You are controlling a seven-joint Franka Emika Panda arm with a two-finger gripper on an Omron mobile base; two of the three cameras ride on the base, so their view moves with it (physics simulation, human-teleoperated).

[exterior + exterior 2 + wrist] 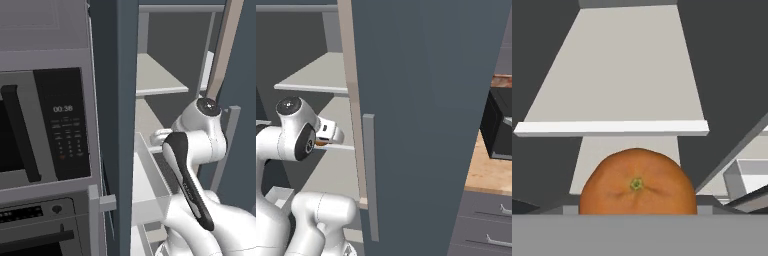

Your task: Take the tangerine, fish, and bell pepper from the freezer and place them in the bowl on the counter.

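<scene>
A: Tangerine (pixel 637 184) right up against the hand camera, low in that view, its green stem dimple facing the lens. It sits inside the freezer (pixel 116 100), with a pale grey shelf (pixel 617 80) stretching away above and behind it.

B: And the pincer? Has it got hold of the fruit?

A: Hard to say. The finger tips show on either side of the tangerine in the hand view, but I cannot tell whether the jaws are pressing on it or standing apart from it. From the right base view the gripper (pixel 331 134) reaches in over a shelf, and a sliver of orange shows just under the hand, possibly the same tangerine.

B: Where is the arm itself?

A: In the left base view the white arm (pixel 200 145) rises from the lower right and bends into the open freezer, above a clear drawer (pixel 150 185). The freezer door (pixel 421 120) stands open and takes up much of the right base view.

B: Anything else around?

A: A black-fronted microwave (pixel 45 125) left of the freezer, an oven (pixel 40 230) below it. On the far right, a strip of counter (pixel 488 172) over grey drawers.
</scene>
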